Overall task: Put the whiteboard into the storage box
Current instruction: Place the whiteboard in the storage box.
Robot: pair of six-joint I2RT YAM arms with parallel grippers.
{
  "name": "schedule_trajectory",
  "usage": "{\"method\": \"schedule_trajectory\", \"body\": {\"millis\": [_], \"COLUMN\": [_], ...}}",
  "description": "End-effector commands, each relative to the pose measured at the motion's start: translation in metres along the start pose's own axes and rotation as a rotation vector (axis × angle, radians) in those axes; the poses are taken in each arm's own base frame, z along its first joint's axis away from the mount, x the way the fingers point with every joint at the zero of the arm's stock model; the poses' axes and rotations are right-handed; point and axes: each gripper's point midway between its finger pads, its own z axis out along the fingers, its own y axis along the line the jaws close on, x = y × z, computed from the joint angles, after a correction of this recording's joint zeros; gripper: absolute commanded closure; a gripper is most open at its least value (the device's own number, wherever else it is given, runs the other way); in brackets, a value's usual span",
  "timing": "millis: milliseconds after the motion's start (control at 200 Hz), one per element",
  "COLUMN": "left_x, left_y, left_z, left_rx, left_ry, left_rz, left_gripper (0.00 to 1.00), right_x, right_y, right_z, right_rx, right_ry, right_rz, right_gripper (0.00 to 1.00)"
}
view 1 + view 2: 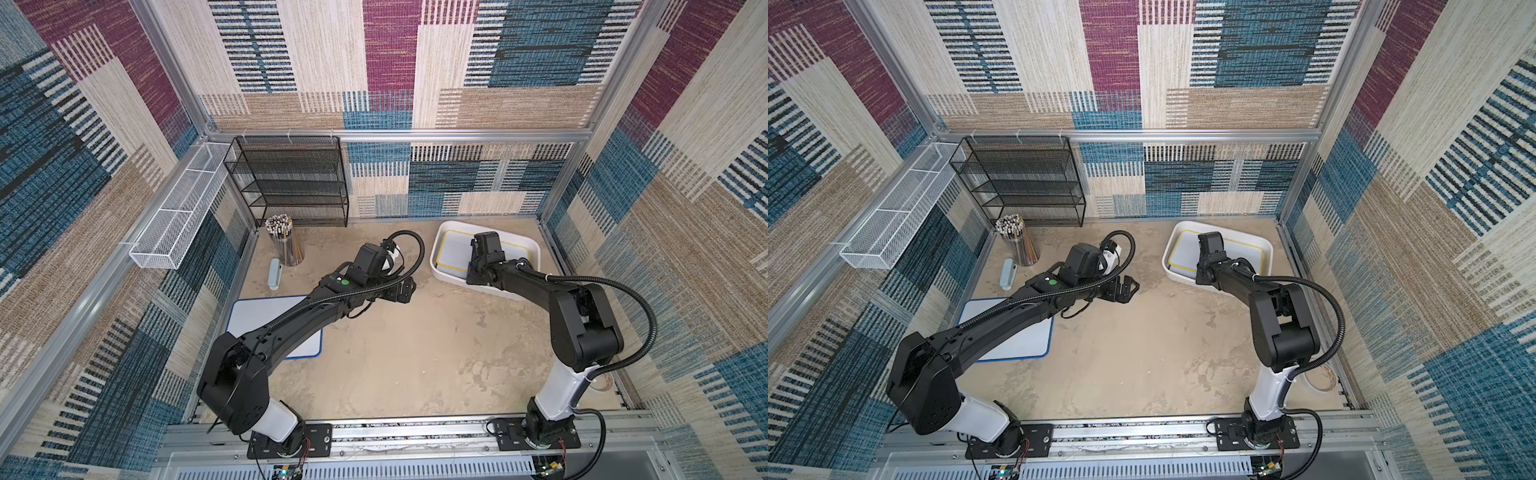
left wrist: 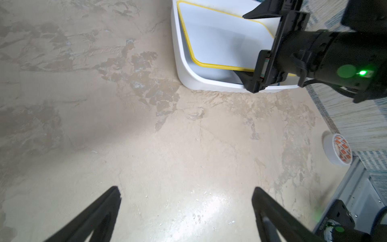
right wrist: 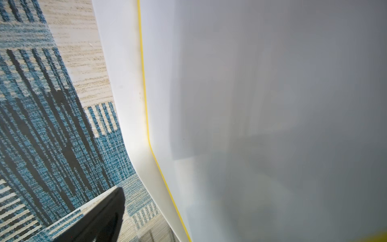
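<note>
Woven patchwork walls (image 1: 395,62) of blue, beige and plum close in a sandy, worn tabletop (image 1: 415,353), and the left arm (image 1: 291,328) and right arm (image 1: 582,324) reach over it from the near rail. At the back stands a black mesh rack (image 1: 291,178), with a long white wire tray (image 1: 178,216) fixed on the side wall. At the far right sits the storage box (image 2: 178,52). Inside it lies a yellow-framed whiteboard (image 1: 455,251) that fills almost all the floor; whether it lies fully flat I cannot tell. The right gripper (image 2: 239,44) hangs just above this board, jaws spread wide and pinching nothing. A blue-framed whiteboard (image 1: 257,313) lies flat on the tabletop at the left, partly under the left arm and well apart from the box. The left gripper (image 2: 186,189) hovers over bare tabletop between the two boards, jaws spread also, empty. I judge such a board to be light, thin and stiff, with a glossy, slippery face, so the framed rim is the place to pinch; because it lies flat, one edge must probably be lifted first. Smaller things are a cup of pencils (image 1: 286,245), a pale eraser (image 1: 274,274) and a tape roll (image 2: 339,149).
</note>
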Motion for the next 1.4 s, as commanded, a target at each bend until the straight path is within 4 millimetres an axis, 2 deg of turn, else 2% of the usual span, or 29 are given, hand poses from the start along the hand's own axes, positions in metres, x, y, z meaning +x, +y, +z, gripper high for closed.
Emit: {"method": "schedule_trajectory", "body": {"millis": [0,160,336,466,666,847,947,1157,1283,1398], "left_x": [0.005,0.014,0.019,0.023,0.027,0.029,0.027,0.022,0.022,0.029], "left_y": [0.021,0.034,0.046,0.055,0.067,0.083,0.093,0.114,0.123,0.137], "left_z": [0.001,0.008,0.010,0.011,0.013,0.011,0.007,-0.005,-0.010,-0.015], "left_rx": [-0.113,-0.185,-0.247,-0.294,-0.350,-0.442,-0.491,-0.544,-0.565,-0.596], "left_ry": [0.028,0.076,0.091,0.102,0.115,0.138,0.154,0.172,0.180,0.188], "left_rz": [0.013,0.013,0.013,0.016,0.035,0.051,0.056,0.026,-0.004,-0.050], "left_gripper": [0.00,0.00,0.01,0.01,0.01,0.01,0.01,0.01,0.01,0.01], "right_x": [0.007,0.010,0.003,-0.003,-0.008,0.004,0.013,0.011,0.007,0.009], "right_y": [-0.063,-0.078,-0.078,-0.069,-0.040,-0.021,-0.024,-0.057,-0.057,-0.049], "right_z": [0.000,-0.005,-0.019,-0.032,-0.042,-0.038,-0.035,-0.043,-0.053,-0.067], "right_rx": [0.262,0.343,0.339,0.318,0.261,0.267,0.318,0.401,0.401,0.357], "right_ry": [0.064,0.088,0.067,0.040,-0.002,0.039,0.077,0.089,0.077,0.051], "right_rz": [-0.050,-0.057,-0.062,-0.074,-0.112,-0.158,-0.199,-0.198,-0.205,-0.244], "right_gripper": [0.00,0.00,0.00,0.00,0.00,0.00,0.00,0.00,0.00,0.00]}}
